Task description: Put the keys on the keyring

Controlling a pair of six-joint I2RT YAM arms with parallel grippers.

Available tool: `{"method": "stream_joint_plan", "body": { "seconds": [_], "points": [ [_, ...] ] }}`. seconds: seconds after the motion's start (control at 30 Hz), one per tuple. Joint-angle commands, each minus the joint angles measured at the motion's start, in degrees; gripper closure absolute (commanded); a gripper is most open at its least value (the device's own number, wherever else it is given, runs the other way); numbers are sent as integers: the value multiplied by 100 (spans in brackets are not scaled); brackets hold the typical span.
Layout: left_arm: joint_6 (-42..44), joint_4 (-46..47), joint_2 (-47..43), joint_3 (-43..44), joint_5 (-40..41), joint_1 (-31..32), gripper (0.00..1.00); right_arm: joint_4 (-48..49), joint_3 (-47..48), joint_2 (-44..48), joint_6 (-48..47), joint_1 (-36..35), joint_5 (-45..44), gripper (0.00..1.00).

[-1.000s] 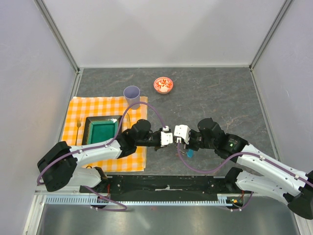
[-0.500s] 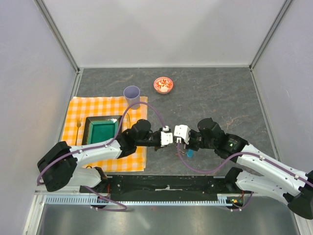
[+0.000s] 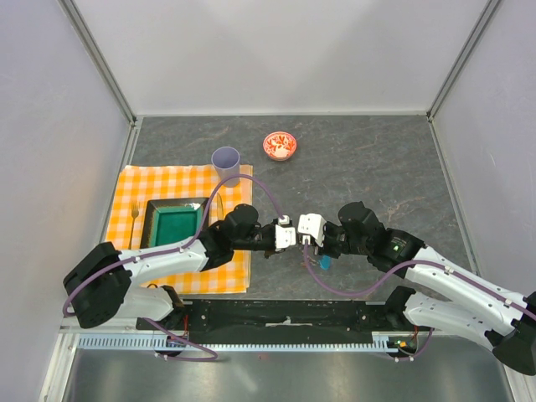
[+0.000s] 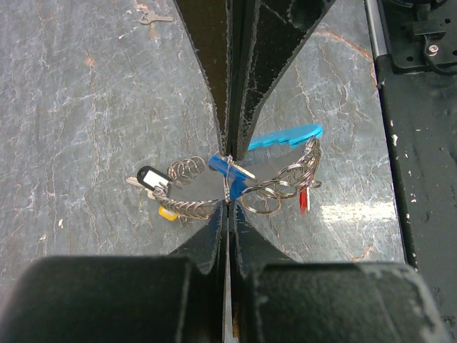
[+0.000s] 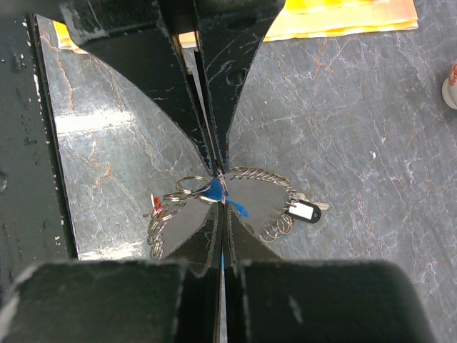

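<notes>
At the near edge of the bench [image 3: 377, 167], the left gripper [image 4: 228, 204] is pinched closed on the keyring [image 4: 189, 209]. Tip to tip with it, the right gripper [image 5: 221, 201] clamps a blue-headed key [image 5: 213, 190].

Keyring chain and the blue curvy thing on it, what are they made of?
The keyring chain looks like shiny grey metal: its loops glint. The blue crescent fob is probably smooth plastic, going by its flat bright colour.
</notes>
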State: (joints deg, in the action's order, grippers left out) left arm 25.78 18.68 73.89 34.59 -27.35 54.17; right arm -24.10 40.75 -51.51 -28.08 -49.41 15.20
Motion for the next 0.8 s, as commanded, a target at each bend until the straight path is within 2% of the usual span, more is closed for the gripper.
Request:
{"method": "stream_joint_plan", "body": {
  "seconds": [0.0,0.77],
  "points": [
    [287,198,-173,101,-165,50,98,142,-6,-9,39,-25,44,100],
    [349,171,-243,109,-323,85,98,160,20,-114,30,-25,264,100]
  ]
}}
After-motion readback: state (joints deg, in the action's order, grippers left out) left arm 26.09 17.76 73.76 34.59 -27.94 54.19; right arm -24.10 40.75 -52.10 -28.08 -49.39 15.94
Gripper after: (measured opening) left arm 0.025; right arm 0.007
